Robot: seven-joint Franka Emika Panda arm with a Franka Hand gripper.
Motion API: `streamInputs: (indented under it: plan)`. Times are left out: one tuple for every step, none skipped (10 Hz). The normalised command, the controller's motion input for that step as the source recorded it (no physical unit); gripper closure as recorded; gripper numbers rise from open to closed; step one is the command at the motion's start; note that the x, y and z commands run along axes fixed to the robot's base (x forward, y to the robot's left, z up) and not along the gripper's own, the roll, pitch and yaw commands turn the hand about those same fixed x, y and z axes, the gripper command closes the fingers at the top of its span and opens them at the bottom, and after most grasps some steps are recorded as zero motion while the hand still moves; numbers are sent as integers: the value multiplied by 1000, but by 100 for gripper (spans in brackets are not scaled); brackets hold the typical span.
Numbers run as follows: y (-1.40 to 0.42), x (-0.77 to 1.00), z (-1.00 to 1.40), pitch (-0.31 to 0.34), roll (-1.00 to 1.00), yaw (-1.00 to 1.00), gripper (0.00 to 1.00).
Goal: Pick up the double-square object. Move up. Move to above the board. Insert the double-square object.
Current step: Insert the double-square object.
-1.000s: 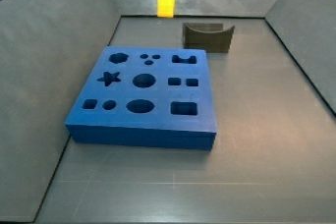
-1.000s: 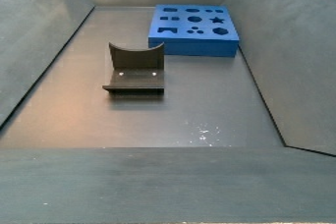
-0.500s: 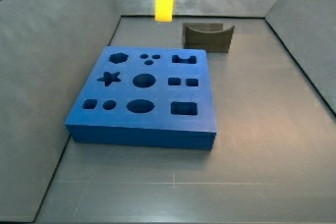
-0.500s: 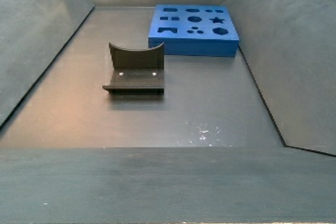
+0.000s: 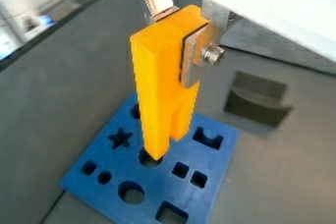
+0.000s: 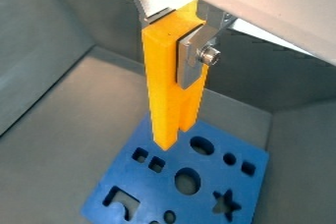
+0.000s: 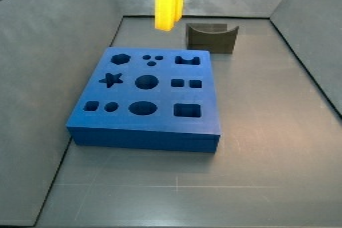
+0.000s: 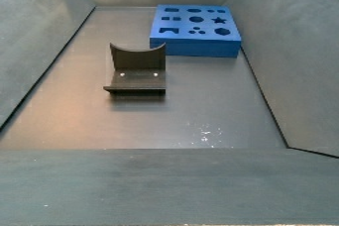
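Observation:
My gripper (image 5: 180,33) is shut on the top of the double-square object (image 5: 163,90), a long yellow-orange bar that hangs upright from the silver fingers (image 5: 201,49). Both wrist views show it; in a wrist view the bar (image 6: 170,81) hangs high over the board (image 6: 184,184). The board (image 7: 150,97) is a thick blue slab with several shaped holes, flat on the floor. In a side view the bar (image 7: 170,0) shows at the top edge, above the board's far end; the gripper itself is out of that frame. In a side view the board (image 8: 196,29) and the dark grey holder block show.
A small dark grey holder block (image 7: 211,36) stands on the floor beyond the board, also in a side view (image 8: 135,69) and a wrist view (image 5: 260,101). Grey sloping walls (image 7: 54,32) enclose the floor on all sides.
The bar has come lower and forward in the side view, from the back wall towards the space over the board's far end.

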Motion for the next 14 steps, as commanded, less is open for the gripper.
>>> streamInputs:
  plan:
    - [9, 29, -169, -20, 0, -1000, 100]
    - [0, 29, -163, -23, 0, -1000, 100]
    - [103, 240, 0, -16, -33, -883, 100]
    - [126, 269, 0, -13, -36, -857, 100]
    - [129, 266, 0, -13, -26, -869, 100]
    - [131, 240, -57, -14, 0, -886, 100]
    - [120, 209, -97, -16, 0, -906, 100]
    - [100, 183, -80, -19, 0, -920, 100]
    - [74, 146, -91, -17, 0, -943, 100]
    - [0, 0, -117, -13, 0, -1000, 100]
    - [0, 0, -137, -10, 0, -1000, 100]
    - [0, 0, -140, -10, 0, -1000, 100]
    - [0, 0, -140, -9, 0, -1000, 100]
    - [0, 0, -140, -10, 0, -1000, 100]
